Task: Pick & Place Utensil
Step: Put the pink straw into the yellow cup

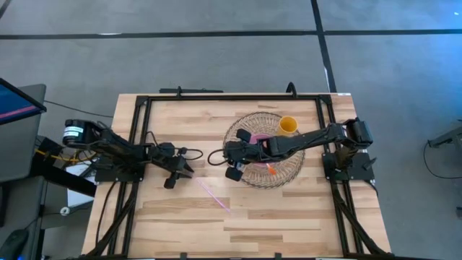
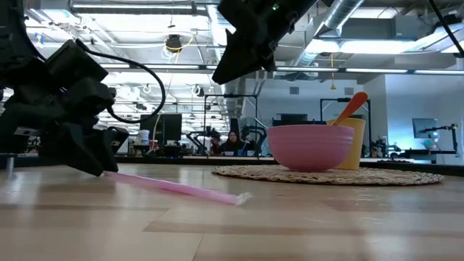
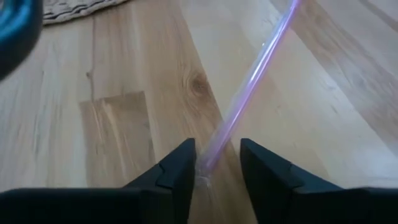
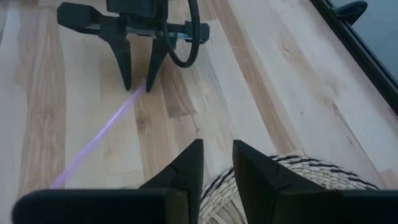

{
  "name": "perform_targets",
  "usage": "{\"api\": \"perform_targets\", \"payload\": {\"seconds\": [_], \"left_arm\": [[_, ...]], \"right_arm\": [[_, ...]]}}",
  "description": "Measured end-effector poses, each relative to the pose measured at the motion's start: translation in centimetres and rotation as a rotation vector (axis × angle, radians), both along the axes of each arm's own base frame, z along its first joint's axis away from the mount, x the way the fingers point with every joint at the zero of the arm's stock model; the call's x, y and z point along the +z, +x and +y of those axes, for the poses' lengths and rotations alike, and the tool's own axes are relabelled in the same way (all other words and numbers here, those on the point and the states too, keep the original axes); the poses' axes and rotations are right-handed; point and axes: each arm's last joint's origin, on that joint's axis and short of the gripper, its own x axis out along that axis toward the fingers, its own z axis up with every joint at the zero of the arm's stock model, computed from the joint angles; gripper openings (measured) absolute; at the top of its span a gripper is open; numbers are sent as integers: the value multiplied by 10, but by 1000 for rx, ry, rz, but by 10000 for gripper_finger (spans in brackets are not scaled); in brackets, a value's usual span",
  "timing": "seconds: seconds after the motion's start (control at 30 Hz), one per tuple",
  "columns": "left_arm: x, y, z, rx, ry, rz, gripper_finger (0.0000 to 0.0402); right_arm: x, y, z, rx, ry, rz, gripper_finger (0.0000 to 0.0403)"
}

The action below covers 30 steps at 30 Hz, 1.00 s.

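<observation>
A thin pink straw [image 1: 214, 195] lies flat on the wooden table, running from my left gripper toward the near edge. My left gripper [image 1: 179, 173] is down at the table and open. Its fingers stand on either side of the straw's end [image 3: 208, 163]; the right wrist view also shows that gripper [image 4: 138, 81] at the straw [image 4: 99, 134]. My right gripper [image 1: 229, 163] hangs open and empty above the left rim of a woven mat [image 1: 278, 177], well off the table in the low view [image 2: 228, 69]. My left gripper straddles the straw's end [image 3: 208, 163], coming slanted down from the table's left, with its fingers in line with the straw. The straw lies on the table. I cannot tell whether either fingertip [image 3: 183, 163] touches it.
On the round woven mat stand a pink bowl [image 2: 310, 147] with an orange utensil sticking out and, behind it, a yellow cup [image 2: 357, 141]. A black frame [image 1: 216, 97] borders the table. Bare wood [image 1: 274, 217] lies along the near side.
</observation>
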Motion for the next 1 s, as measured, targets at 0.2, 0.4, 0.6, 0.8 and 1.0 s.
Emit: {"api": "perform_targets", "payload": {"seconds": [0.2,0.4,0.6,0.8,1.0], "left_arm": [[2,2,1,14,9,-29,29],[8,5,1,17,15,-105,9],[15,6,-3,-102,-39,-179,6],[25,7,-9,-296,-188,-238,5],[42,9,-10,-320,-264,-306,5]], "right_arm": [[0,0,0,0,0,-1,79],[0,0,0,0,0,-1,79],[0,0,0,1,0,-1,79],[0,0,0,2,-3,7,79],[-4,-9,-1,-1,-20,100,79]]}}
